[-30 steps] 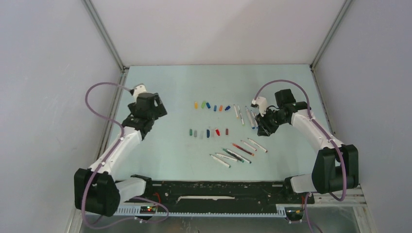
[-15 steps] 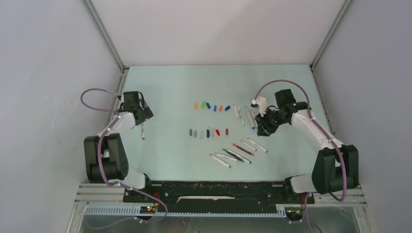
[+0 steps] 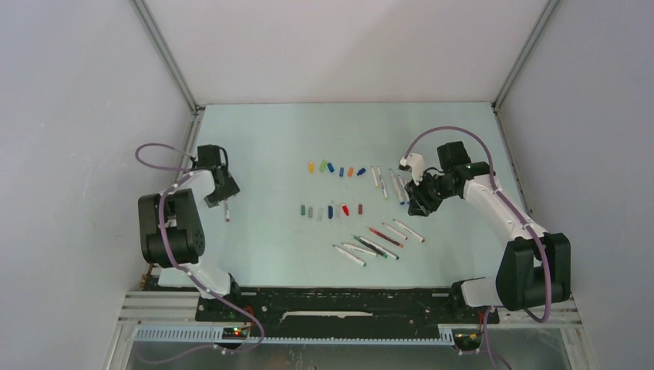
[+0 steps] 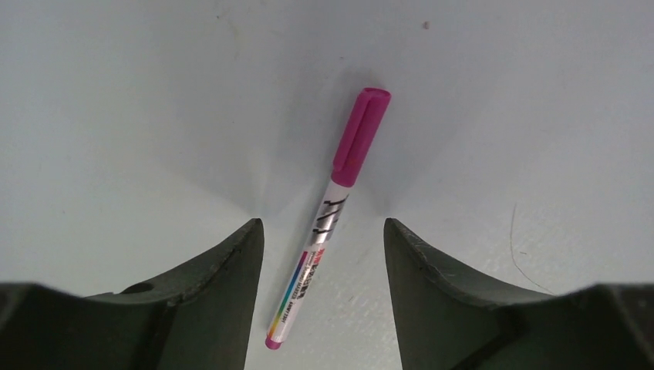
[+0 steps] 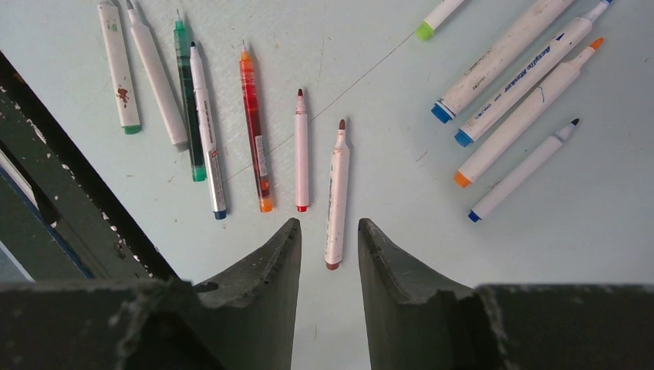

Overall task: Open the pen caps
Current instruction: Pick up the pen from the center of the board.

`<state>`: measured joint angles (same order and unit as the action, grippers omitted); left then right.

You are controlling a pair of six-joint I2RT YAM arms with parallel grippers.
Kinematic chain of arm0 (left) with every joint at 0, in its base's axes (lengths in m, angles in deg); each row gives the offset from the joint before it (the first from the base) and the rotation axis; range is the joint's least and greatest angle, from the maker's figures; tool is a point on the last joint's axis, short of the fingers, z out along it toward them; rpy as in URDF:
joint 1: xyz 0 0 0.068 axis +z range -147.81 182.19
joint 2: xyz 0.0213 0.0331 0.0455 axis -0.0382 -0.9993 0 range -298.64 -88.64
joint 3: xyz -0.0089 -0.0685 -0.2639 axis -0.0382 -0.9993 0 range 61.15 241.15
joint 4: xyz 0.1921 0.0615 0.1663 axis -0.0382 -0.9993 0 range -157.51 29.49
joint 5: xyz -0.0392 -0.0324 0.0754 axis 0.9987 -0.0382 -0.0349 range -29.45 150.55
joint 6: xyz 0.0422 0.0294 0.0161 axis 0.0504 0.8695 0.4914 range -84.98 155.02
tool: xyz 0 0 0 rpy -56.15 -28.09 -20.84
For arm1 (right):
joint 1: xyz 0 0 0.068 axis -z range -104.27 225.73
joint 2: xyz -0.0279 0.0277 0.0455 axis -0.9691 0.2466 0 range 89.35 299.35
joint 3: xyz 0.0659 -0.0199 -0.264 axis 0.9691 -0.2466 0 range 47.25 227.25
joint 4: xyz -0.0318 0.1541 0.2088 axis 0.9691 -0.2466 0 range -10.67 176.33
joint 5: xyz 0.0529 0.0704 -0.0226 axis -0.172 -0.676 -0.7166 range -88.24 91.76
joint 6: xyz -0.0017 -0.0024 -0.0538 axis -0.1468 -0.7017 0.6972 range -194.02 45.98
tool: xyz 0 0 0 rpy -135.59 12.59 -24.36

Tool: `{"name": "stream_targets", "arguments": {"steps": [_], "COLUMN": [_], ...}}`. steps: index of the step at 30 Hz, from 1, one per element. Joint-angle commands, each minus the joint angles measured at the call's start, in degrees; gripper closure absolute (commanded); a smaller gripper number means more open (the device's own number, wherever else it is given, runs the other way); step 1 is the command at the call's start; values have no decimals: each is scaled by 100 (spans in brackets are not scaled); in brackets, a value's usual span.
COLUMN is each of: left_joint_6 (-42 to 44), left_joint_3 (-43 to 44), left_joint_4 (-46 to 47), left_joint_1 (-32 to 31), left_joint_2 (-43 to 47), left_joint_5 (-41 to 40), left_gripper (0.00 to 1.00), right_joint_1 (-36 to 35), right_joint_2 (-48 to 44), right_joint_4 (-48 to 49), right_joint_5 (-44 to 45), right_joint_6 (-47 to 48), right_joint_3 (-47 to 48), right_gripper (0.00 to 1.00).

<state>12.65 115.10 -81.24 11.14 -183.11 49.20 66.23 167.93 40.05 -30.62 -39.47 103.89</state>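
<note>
Pale mint table point(image 3: 262, 139), plain grey walls point(image 3: 347, 46) closing it in on three sides, metal struts point(image 3: 163, 54) running up the corners. From overhead, the pen caps point(image 3: 335, 169) lie loose in two short rows between the two arms, well apart from either set of fingers. The far row is yellow, green, blue and orange; the near row is darker.

The left gripper point(image 3: 222, 193) is far out on its own side, and from above the pen point(image 3: 227, 212) below it is only a sliver. The left wrist camera shows far more. Its fingers point(image 4: 239, 262) stand apart with the white barrel lying on the table between them, touching neither. The magenta cap point(image 4: 361, 139) is on, pointing away past the fingertips.

Over to the right gripper point(image 3: 420, 204), a dark lump from overhead. Its wrist view shows narrowly parted fingers point(image 5: 281, 254) gripping nothing. The tail of a brown-tipped pen point(image 5: 336, 193) sits in the gap, clear of both. Uncapped pens point(image 5: 254, 131) fan out ahead to one side, red, green and blue-ended. More white barrels point(image 5: 524, 116) angle off to the other side. No loose caps show in either wrist view; only the overhead camera catches them.
</note>
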Motion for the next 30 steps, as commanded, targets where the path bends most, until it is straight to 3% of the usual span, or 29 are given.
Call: {"name": "stream_targets", "arguments": {"steps": [1, 11, 15, 19, 23, 30], "left_joint_6": [79, 125, 158, 188, 290, 289], "left_joint_3": [352, 518, 642, 757, 809, 802], "left_joint_4": [-56, -227, -416, -652, -840, -1049], "left_joint_1": [172, 262, 264, 210, -40, -348], "left_joint_2": [-168, -501, -713, -804, -748, -632], "left_joint_5": [228, 425, 538, 431, 31, -233], "left_gripper": [40, 56, 69, 73, 73, 60], "right_joint_1": [15, 9, 12, 15, 13, 15], "right_joint_2": [-177, -195, -209, -221, -234, -264], "right_joint_4": [-47, -48, -52, -45, -54, -56], "right_joint_5": [-115, -112, -111, -118, -129, -145], "right_joint_6": [79, 83, 85, 90, 94, 94], "right_joint_3": [203, 204, 204, 200, 202, 199], "right_gripper": [64, 64, 64, 64, 64, 64]}}
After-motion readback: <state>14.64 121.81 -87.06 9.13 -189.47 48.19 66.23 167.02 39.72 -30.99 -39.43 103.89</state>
